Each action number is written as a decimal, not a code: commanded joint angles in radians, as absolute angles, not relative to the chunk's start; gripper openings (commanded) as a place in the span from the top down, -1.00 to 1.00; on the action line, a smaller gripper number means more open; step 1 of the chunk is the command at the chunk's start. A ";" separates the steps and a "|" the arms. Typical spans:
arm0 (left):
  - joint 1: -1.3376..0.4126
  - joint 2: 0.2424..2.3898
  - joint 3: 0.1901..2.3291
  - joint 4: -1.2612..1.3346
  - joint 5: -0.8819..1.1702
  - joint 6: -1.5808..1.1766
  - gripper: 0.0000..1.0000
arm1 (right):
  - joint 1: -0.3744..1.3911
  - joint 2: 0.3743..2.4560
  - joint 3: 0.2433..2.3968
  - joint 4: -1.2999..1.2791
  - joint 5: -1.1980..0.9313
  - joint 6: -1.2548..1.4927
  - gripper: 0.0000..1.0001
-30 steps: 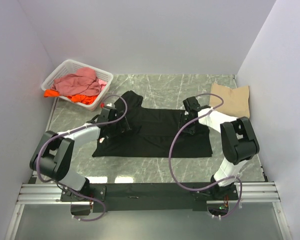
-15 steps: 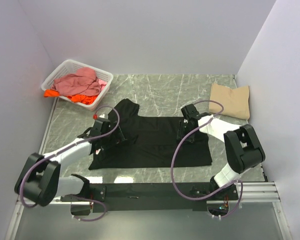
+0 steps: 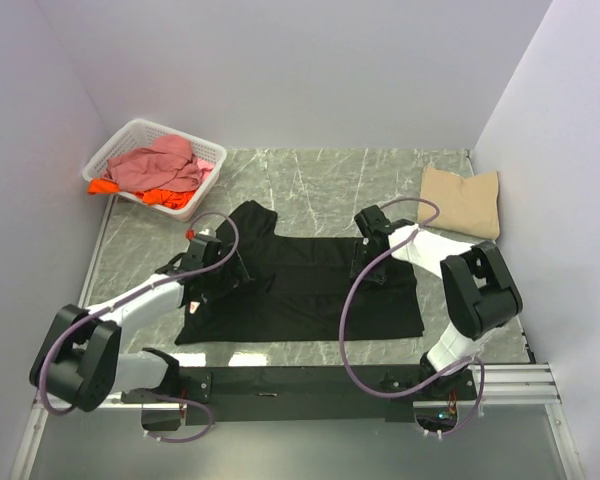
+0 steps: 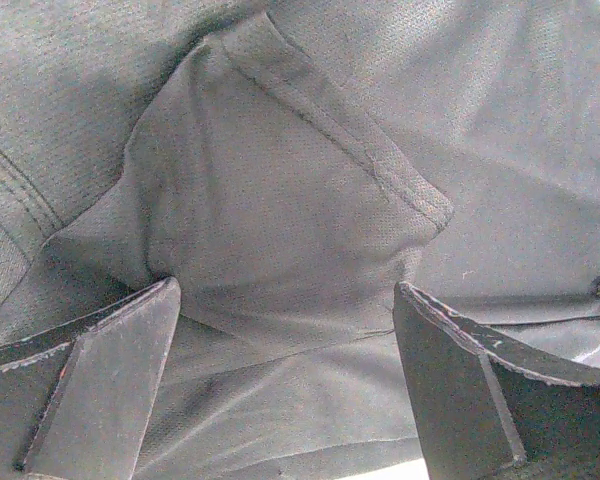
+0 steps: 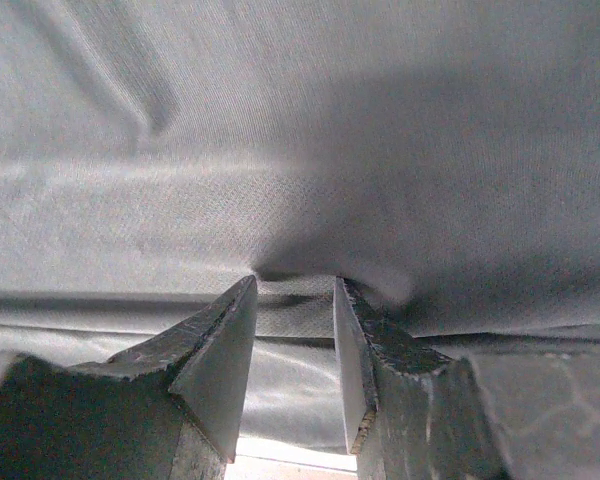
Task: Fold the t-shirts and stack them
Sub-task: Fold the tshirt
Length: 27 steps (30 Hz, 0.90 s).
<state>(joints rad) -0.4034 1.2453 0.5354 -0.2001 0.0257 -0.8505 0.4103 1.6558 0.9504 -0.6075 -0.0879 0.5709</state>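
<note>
A black t-shirt [image 3: 300, 285] lies spread flat in the middle of the table, one sleeve [image 3: 255, 215] sticking out toward the back left. My left gripper [image 3: 220, 272] rests low on its left part, jaws wide open over wrinkled black cloth [image 4: 280, 200] with nothing pinched; the gripper [image 4: 287, 288] fills the lower frame. My right gripper [image 3: 365, 260] presses on the shirt's right part. Its jaws [image 5: 294, 281] stand partly open, tips dug into the cloth [image 5: 300, 130], which puckers between them. A folded tan t-shirt [image 3: 462, 200] lies at the back right.
A white lattice basket [image 3: 130, 130] at the back left holds a pink t-shirt [image 3: 160, 165] over an orange one [image 3: 175, 198]. Grey walls close in the left, back and right. The shirt's near hem [image 3: 300, 338] lies close to the table's front edge and rail.
The black shirt has slid toward the near edge with both grippers on it. The right gripper moved nearer, and the shirt's right sleeve now lies within its outline.
</note>
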 commanded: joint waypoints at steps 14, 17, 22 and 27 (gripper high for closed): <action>-0.403 1.489 1.007 -0.402 -0.032 -0.719 -0.94 | 0.413 1.703 1.104 -0.673 0.003 0.511 0.10; -0.403 1.569 1.176 -0.439 -0.072 -0.704 -0.97 | 0.413 1.634 1.101 -0.678 -0.029 0.511 0.07; -0.396 1.788 1.471 -0.511 -0.162 -0.690 -0.97 | 0.414 1.510 1.092 -0.689 -0.061 0.517 0.06; -0.387 2.015 1.668 -0.540 -0.262 -0.673 -0.86 | 0.413 1.404 1.062 -0.689 -0.109 0.538 0.06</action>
